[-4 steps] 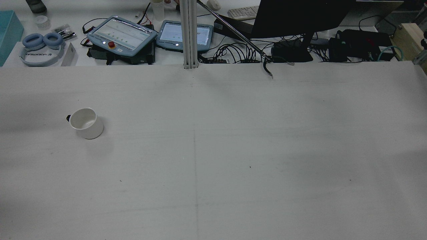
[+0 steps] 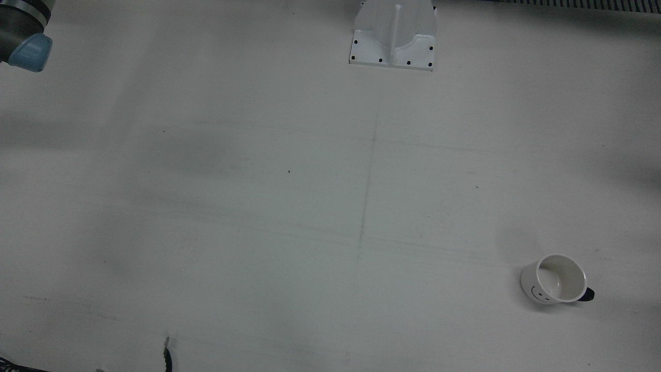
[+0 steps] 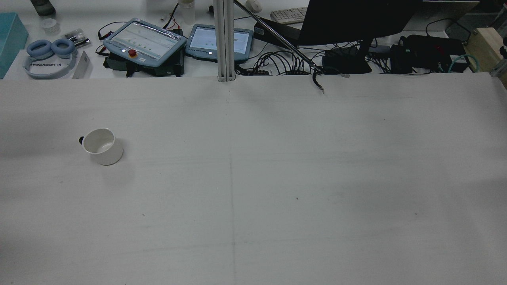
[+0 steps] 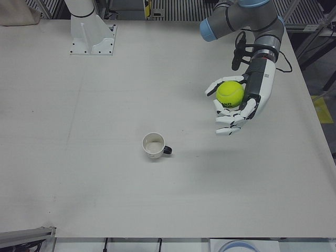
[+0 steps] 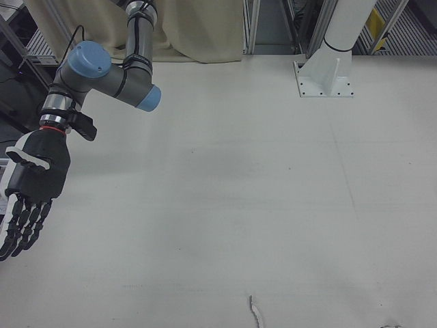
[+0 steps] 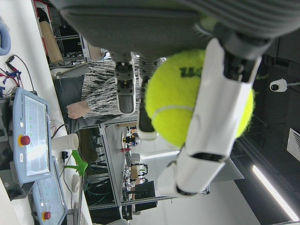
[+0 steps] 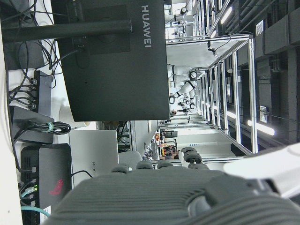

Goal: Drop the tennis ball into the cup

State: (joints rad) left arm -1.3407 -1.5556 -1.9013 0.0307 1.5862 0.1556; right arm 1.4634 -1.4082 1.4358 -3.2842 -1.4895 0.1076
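A white cup (image 4: 154,145) with a dark handle stands upright on the table; it also shows in the front view (image 2: 557,279) and the rear view (image 3: 102,146). My left hand (image 4: 237,105) is shut on a yellow-green tennis ball (image 4: 230,93), held above the table to the right of the cup in the left-front view. The ball fills the left hand view (image 6: 187,98) between the fingers (image 6: 215,117). My right hand (image 5: 29,188) hangs with fingers extended and apart, holding nothing, at the far side of the table.
A white arm pedestal (image 2: 393,33) stands at the table's robot-side edge. Beyond the far edge in the rear view lie teach pendants (image 3: 144,41), a monitor (image 3: 356,19), cables and blue rings on a white box.
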